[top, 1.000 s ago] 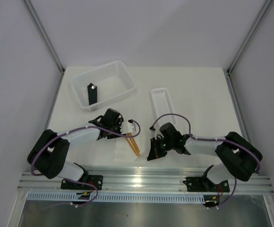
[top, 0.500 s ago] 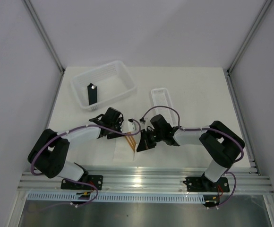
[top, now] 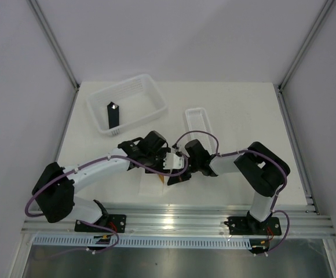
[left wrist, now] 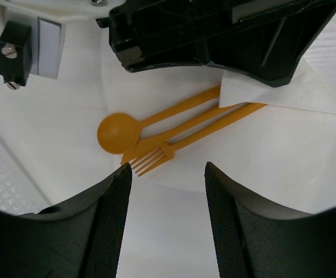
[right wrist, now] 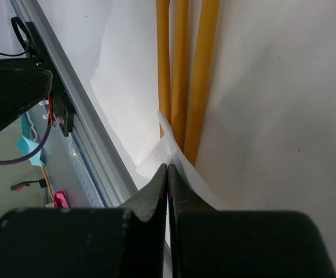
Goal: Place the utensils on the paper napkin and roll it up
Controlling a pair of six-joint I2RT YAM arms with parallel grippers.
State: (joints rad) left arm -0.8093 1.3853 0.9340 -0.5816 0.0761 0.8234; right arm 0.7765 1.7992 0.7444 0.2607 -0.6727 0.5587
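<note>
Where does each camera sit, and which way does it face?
Top external: above and behind, looking down on the table; left arm, right arm show.
Left wrist: on the left gripper, open jaws showing, looking down at the utensils.
Right wrist: on the right gripper, looking along shut jaws pinching the paper napkin.
Both wrists share the utensils.

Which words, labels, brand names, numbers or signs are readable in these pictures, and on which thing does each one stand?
None: no text is readable in any view.
The black block in the white basket bears a small pale mark near its top, too small to read.
The orange utensils, the paper napkin and the narrow white tray show no print.
</note>
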